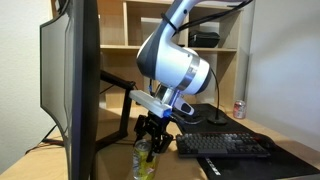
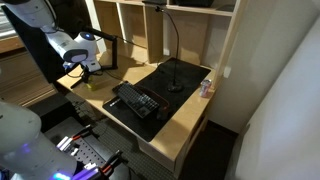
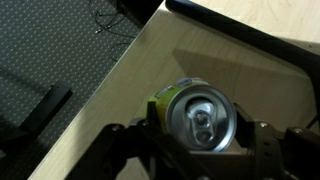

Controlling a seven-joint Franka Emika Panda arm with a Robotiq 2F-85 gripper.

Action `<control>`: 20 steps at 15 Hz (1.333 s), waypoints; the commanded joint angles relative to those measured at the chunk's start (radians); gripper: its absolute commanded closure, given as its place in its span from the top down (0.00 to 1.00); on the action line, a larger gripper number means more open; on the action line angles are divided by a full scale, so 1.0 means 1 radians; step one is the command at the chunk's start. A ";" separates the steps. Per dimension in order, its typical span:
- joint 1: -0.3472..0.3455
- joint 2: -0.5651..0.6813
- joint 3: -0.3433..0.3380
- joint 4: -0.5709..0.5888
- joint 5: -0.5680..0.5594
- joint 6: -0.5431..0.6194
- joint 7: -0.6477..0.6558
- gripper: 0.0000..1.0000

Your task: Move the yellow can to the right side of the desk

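Two cans on the desk [image 2: 190,118]. The yellow can [image 1: 145,160] stands upright on bare wood near the desk's edge, off the black desk mat [image 2: 170,85] and just beside the monitor [image 1: 70,80]. In an exterior view it's at 9 o'clock from the keyboard [image 1: 225,145], well apart from it.

The gripper [image 1: 151,143] comes down at a tilt over the can's top. In the wrist view the silver lid sits just below and right of centre, with fingers [image 3: 265,145] at the can's 9 and 3. The jaws are well open and bracket the can closely. Can't tell whether the pads actually touch it. The can's base looks to be on the desk.

The pink-and-white can [image 2: 206,88] stands at 1 o'clock from the keyboard, by the cubby shelf [image 1: 130,25]. Carpet [image 3: 40,60] is at 9 o'clock in the wrist view.
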State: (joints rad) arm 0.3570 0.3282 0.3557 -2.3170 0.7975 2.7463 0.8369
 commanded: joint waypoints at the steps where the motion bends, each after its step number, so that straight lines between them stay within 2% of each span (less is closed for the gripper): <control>1: 0.022 -0.001 -0.041 -0.005 -0.071 -0.052 0.022 0.45; 2: -0.016 -0.190 -0.032 -0.132 -0.052 -0.130 0.017 0.45; 5: -0.021 -0.304 -0.057 -0.215 -0.078 -0.153 0.037 0.45; 9: -0.047 -0.540 -0.073 -0.360 -0.019 -0.157 0.022 0.45; 10: -0.041 -0.401 -0.062 -0.260 -0.050 -0.136 0.024 0.45; 11: -0.045 -0.442 -0.062 -0.283 -0.047 -0.137 0.024 0.70; 12: -0.044 -0.453 -0.061 -0.285 -0.047 -0.138 0.024 0.70; 13: -0.044 -0.450 -0.061 -0.283 -0.047 -0.138 0.024 0.45; 14: -0.058 -0.413 -0.066 -0.273 -0.063 -0.110 0.049 0.45; 16: -0.100 -0.441 -0.114 -0.264 -0.027 -0.120 0.092 0.45; 20: -0.212 -0.598 -0.231 -0.298 -0.041 -0.200 0.136 0.45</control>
State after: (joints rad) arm 0.2223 -0.1465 0.1826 -2.5838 0.7532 2.6186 0.9393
